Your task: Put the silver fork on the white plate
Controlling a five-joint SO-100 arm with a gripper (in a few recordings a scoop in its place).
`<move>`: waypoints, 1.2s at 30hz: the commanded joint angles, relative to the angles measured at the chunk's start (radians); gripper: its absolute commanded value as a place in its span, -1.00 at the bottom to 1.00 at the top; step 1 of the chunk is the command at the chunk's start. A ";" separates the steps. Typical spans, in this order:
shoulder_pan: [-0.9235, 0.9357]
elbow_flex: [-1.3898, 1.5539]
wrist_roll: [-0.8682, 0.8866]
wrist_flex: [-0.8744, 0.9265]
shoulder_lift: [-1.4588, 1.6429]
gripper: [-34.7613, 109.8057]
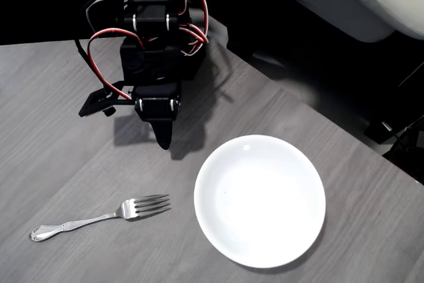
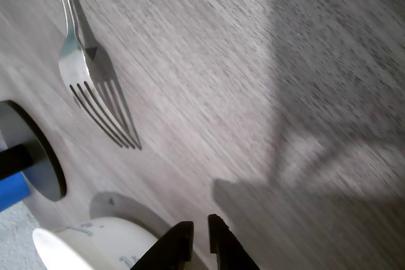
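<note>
1. While the silver fork lies flat on the grey wood-grain table at the near left of the overhead view, nothing is touching it. Its ornate handle end points left and the tines point right toward the plate.
2. Further back, the black arm with red and white wires hangs over the table, and the gripper points down toward the near side with its tips pretty much pressed together, holding nothing. It sits well apart from the fork.
3. Over on the right is the white plate, just beside the fork's tines but not touching them.
4. From the wrist view the fork lies at upper left, the two dark fingertips at the bottom edge with only a sliver between them.
</note>
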 commanded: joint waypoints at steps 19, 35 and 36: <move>0.005 -0.003 -0.005 0.006 0.031 -0.52; 0.003 -0.003 -0.005 0.008 0.031 -0.52; 0.018 -0.003 -0.005 0.006 0.031 -0.52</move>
